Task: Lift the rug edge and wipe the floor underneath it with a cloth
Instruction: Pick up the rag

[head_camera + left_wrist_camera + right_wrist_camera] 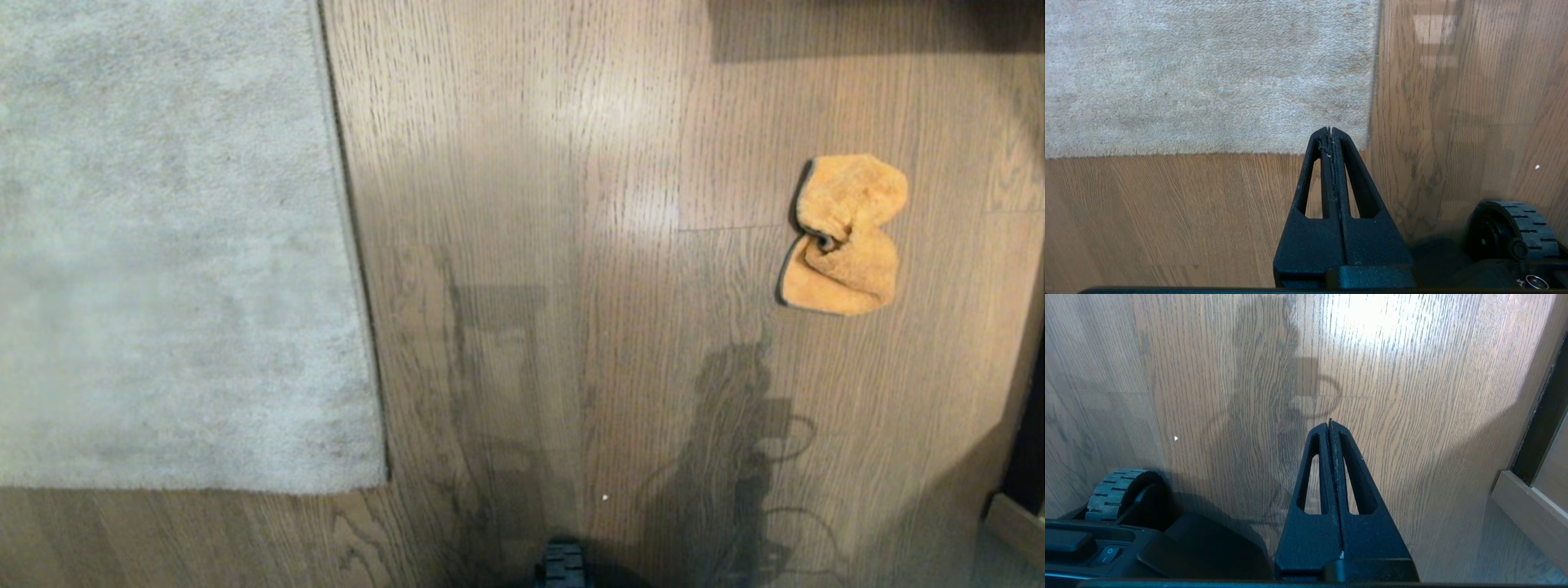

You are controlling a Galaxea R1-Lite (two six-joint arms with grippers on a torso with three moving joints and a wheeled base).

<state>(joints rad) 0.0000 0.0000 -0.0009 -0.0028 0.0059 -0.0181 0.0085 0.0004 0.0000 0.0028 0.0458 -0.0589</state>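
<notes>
Both tools hang pinched tight and empty over the floor (571,245), left tool (1330,130) above the rug's near corner, right tool (1329,424) over bare planks. Rug edge (347,245) lies flat, unlifted. Cloth (845,237) sits crumpled well right, nothing blocking it; base wheel (1515,228) close by.

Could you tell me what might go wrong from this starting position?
The pale grey short-pile rug lies flat on the brown wood-plank floor, so the shut left pincer may slide over its edge without getting under. The crumpled orange-tan terry cloth may bunch when the shut right pincer grabs it.
</notes>
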